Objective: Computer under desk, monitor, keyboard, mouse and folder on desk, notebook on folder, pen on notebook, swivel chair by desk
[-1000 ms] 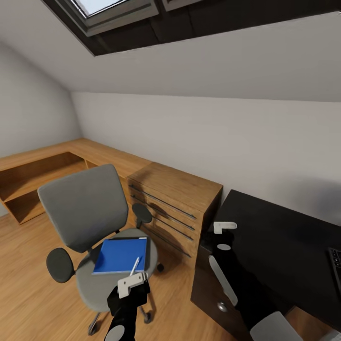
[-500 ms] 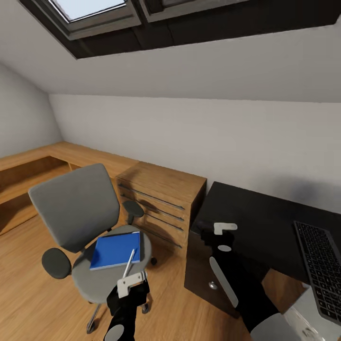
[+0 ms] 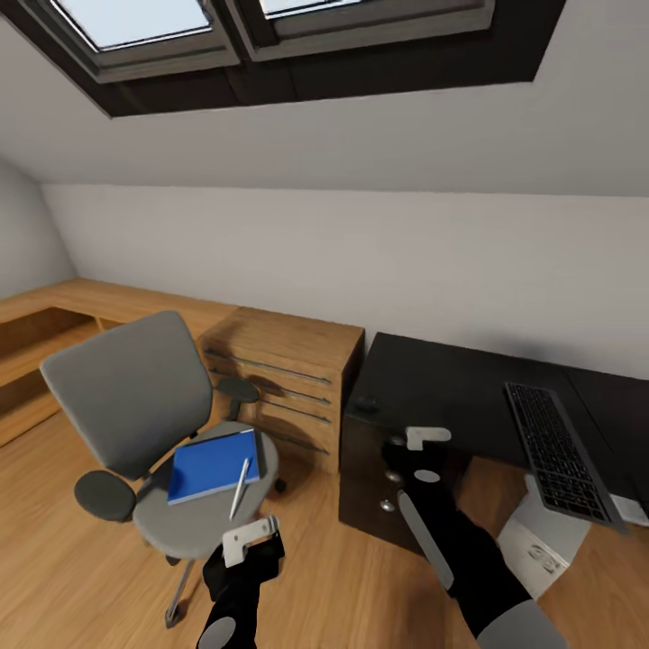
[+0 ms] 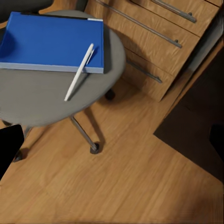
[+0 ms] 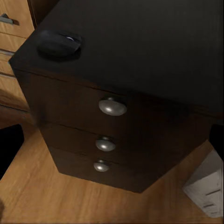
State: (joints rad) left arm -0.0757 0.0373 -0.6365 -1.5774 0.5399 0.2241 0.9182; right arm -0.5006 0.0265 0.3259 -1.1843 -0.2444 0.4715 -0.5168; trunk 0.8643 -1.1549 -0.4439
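The grey swivel chair (image 3: 126, 397) stands on the floor left of the desk (image 3: 451, 379). On its seat lies the blue folder (image 3: 212, 464) (image 4: 51, 42), and the white pen (image 3: 239, 487) (image 4: 78, 72) rests across the folder's edge. A dark strip borders the folder; I cannot tell if it is the notebook. The mouse (image 3: 365, 403) (image 5: 58, 44) sits on the desk's corner above the drawers, the keyboard (image 3: 559, 451) farther right, the computer (image 3: 541, 545) (image 5: 207, 189) underneath. The monitor is out of view. My left gripper (image 3: 248, 539) hangs open before the chair, my right gripper (image 3: 424, 439) open facing the drawers.
A light wooden drawer chest (image 3: 279, 379) stands between chair and desk, joined to a low wooden shelf (image 3: 54, 315) along the left wall. The desk's drawer unit has three round knobs (image 5: 112, 106). Wooden floor (image 3: 333, 577) lies before me; the ceiling slopes low with skylights.
The whole view has swung to the right, bringing the keyboard, the mouse and the computer into sight. Both arms keep the same pose; chair, folder and pen lie as before.
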